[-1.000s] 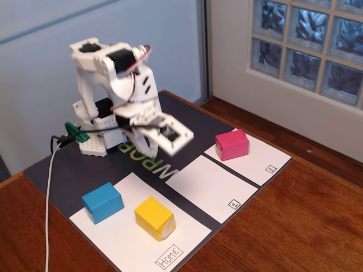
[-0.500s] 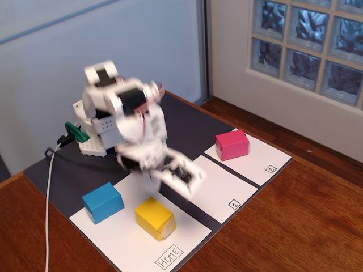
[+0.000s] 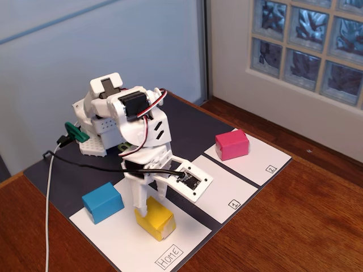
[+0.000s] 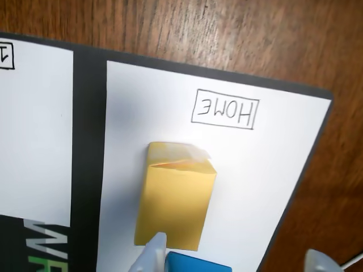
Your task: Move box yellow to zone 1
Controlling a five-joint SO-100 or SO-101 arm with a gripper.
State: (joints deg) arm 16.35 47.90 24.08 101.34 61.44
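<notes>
You are hovering the fingers (image 3: 148, 205), spread wide and holding nothing, right over the box yellow (image 3: 155, 220) on the Home panel (image 3: 187, 237) near the worktop's (image 3: 317, 226) front edge, seemingly positioning to straddle it for zone 1 (image 3: 227, 190).

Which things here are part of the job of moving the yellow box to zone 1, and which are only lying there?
Part of the job: yellow box, zone 1 panel, gripper.
Only lying there: blue box, pink box, zone 2 panel, Home panel.
</notes>
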